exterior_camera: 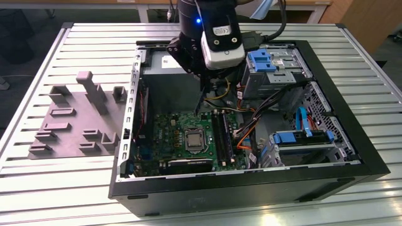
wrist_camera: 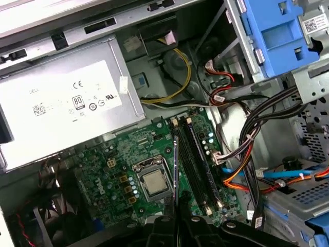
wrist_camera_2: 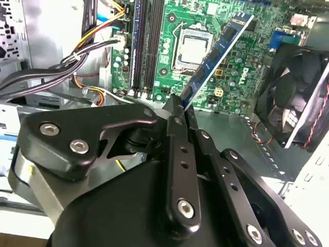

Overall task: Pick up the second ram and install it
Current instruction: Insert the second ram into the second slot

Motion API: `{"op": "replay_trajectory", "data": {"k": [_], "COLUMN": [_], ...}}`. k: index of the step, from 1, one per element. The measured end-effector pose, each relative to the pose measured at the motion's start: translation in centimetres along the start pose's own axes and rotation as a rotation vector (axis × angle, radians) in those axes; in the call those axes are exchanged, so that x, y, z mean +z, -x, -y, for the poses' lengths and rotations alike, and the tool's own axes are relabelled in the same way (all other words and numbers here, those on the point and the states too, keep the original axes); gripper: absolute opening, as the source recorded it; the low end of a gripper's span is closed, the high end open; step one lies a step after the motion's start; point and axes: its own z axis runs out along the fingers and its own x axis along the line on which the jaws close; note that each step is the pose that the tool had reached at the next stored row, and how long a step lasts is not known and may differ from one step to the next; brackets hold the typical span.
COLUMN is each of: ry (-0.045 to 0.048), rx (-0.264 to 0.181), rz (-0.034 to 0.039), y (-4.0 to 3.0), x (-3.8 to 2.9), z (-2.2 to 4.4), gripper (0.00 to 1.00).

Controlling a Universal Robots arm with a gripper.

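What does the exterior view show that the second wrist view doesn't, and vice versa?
Exterior view alone: the grey holder plate lying on the slatted table at the exterior view's left of the open computer case, and the blue drive caddy.

Second wrist view alone: the case fan, and, close up, the gripper shut on the second ram, which is held tilted above the board.

Both: the green motherboard, its CPU socket and the black memory slots.
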Motion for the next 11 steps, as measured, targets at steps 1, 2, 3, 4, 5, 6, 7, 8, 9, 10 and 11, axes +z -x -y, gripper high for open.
{"op": "replay_trajectory", "data": {"k": [1,2,3,4,5,6,7,8,9,10,11], "ry": [0.0006,0.0012,0.0017,0.0023,0.0028,0.0033,0.0039,0.0044,0.0049,0.0055,0.0060], "rx": [-0.008,-0.016,-0.024,-0.032,-0.040,-0.047,-0.055,-0.063,-0.070,-0.079,-0.086], "rz": [0.0000,0.0000,0.0001,0.0001,0.0001,0.0001,0.0002,0.0002,0.0002,0.0002,0.0003], "y": [0.00,0.00,0.00,0.00,0.00,0.00,0.00,0.00,0.00,0.00,0.00], "x": [0.00,0.00,0.00,0.00,0.00,0.00,0.00,0.00,0.00,0.00,0.00], "z": [0.00,0.00,0.00,0.00,0.00,0.00,0.00,0.00,0.00,0.00,0.00], "gripper": [0.14,0.14,0.14,0.14,0.14,0.14,0.14,0.14,0.14,0.14,0.14]}}
